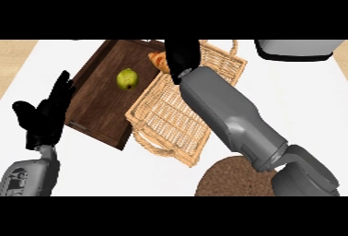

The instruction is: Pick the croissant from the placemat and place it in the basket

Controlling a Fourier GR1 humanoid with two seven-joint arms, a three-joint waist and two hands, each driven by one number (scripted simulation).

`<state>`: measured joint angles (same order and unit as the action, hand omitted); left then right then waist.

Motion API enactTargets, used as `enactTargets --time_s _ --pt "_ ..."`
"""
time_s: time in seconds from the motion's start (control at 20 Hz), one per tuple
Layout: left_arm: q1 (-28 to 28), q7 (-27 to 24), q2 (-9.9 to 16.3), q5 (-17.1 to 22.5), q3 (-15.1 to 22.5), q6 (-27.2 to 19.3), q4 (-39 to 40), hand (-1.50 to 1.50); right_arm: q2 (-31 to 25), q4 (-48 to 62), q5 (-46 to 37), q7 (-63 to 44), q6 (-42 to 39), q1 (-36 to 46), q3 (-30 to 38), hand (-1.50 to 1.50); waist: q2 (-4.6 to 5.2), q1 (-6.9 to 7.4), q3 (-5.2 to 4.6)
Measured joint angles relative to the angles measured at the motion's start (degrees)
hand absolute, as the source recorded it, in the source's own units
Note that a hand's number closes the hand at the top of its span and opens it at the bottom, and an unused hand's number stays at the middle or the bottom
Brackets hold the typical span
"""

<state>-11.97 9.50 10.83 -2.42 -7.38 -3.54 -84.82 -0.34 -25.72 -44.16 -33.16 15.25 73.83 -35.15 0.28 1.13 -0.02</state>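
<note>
The croissant (158, 61) is golden brown and shows only partly, at the left of my right hand (181, 55). That hand is curled round it, held over the far end of the wicker basket (173, 120), near the edge of the wooden tray (95, 103). My right forearm crosses the basket and hides its middle. The round brown placemat (228, 182) lies at the lower right with nothing visible on it. My left hand (46, 115) rests open at the left edge, fingers up.
A green pear (126, 79) lies on the dark wooden tray beside the basket. A grey and white appliance (297, 48) stands at the far right. The counter is white, with its wooden edges at both far corners.
</note>
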Motion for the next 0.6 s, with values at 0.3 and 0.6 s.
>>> enactTargets --time_s 0.3,0.6 --pt "0.53 0.34 0.36 0.42 -0.55 0.54 -0.56 0.0 0.25 2.34 -2.13 1.14 0.78 -1.44 0.62 1.5 0.0 0.14 0.0" --pt "-0.43 0.6 0.11 -0.05 -0.32 0.34 -0.15 0.0 -0.1 4.12 -3.91 1.69 -0.41 -0.93 1.39 1.5 0.05 0.17 0.0"
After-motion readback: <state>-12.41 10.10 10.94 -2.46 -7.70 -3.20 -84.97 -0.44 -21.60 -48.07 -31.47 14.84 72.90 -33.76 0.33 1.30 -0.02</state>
